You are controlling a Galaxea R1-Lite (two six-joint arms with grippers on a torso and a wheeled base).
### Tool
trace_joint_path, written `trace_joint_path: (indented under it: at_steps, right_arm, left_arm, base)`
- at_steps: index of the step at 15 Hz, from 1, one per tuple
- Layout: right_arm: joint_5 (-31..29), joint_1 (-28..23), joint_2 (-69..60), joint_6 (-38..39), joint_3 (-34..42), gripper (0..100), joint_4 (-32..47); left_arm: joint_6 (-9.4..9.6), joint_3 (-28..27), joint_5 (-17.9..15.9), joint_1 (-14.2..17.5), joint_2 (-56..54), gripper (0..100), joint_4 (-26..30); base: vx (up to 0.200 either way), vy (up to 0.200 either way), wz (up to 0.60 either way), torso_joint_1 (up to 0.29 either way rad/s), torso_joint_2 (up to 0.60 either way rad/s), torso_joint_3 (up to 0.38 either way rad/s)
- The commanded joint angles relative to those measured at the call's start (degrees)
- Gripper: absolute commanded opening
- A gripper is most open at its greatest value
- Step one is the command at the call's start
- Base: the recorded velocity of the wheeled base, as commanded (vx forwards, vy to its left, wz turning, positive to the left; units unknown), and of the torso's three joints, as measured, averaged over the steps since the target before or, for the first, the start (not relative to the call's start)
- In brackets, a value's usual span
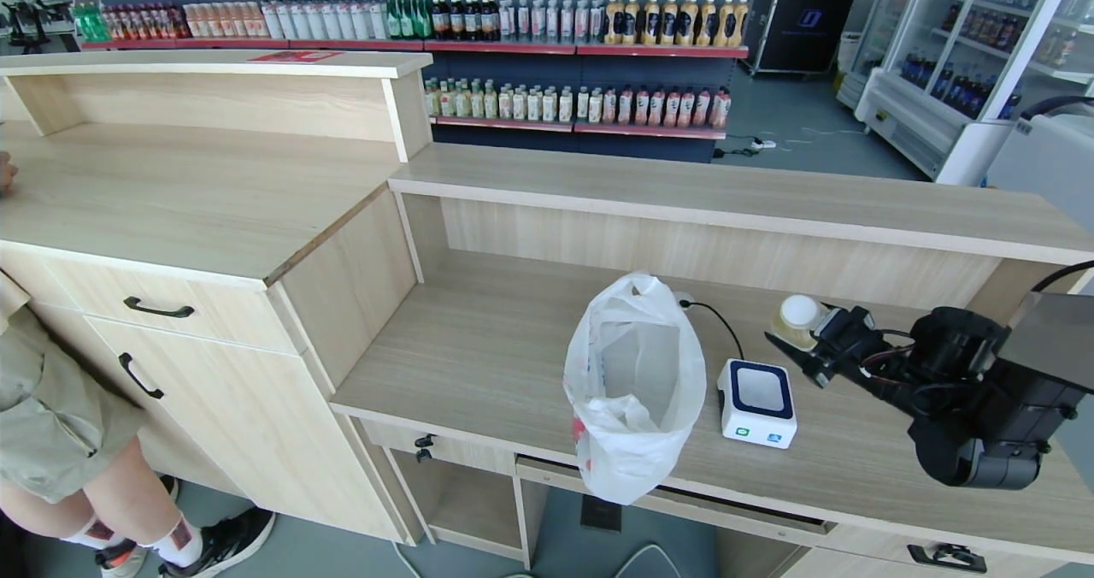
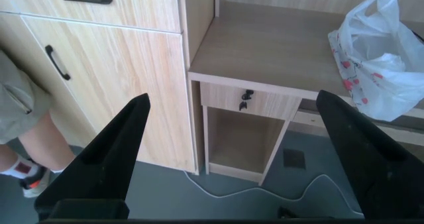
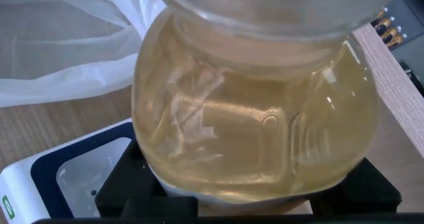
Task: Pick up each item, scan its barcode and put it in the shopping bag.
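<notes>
My right gripper (image 1: 810,345) is shut on a clear bottle (image 1: 798,320) of pale yellow liquid with a white cap, at the right of the lower counter. Up close, the bottle (image 3: 252,124) sits between the dark fingers (image 3: 142,187). The white barcode scanner (image 1: 756,402) lies just left of the gripper, and its corner (image 3: 40,187) shows beside the bottle. A white plastic shopping bag (image 1: 634,386) stands open left of the scanner, at the counter's front edge. My left gripper (image 2: 232,161) hangs open and holds nothing, high in front of the counter, left of the bag (image 2: 381,58).
The lower wooden counter (image 1: 487,347) has a raised back ledge (image 1: 726,197). A taller cabinet with drawers (image 1: 197,219) stands to the left. The scanner's black cable (image 1: 714,315) runs behind the bag. Drink shelves and fridges line the room behind.
</notes>
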Motion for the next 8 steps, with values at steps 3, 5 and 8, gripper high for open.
trace_joint_path:
  at_steps: [3, 5, 8]
  right_arm:
    - [0.01, 1.3, 2.0, -0.02, -1.18, 0, -0.03]
    - [0.01, 1.83, 2.44, -0.02, -1.27, 0, -0.03]
    - [0.01, 2.71, 3.41, -0.02, -1.27, 0, -0.03]
  left_arm:
    - [-0.02, 0.01, -0.02, 0.0, 0.01, 100, -0.01]
    - [-0.02, 0.01, -0.02, 0.0, 0.01, 100, -0.01]
    - [-0.02, 0.01, -0.02, 0.0, 0.01, 100, -0.01]
  base:
    - [0.0, 0.0, 0.0, 0.0, 0.0, 0.0]
    - [0.0, 0.0, 0.0, 0.0, 0.0, 0.0]
    - [0.0, 0.0, 0.0, 0.0, 0.0, 0.0]
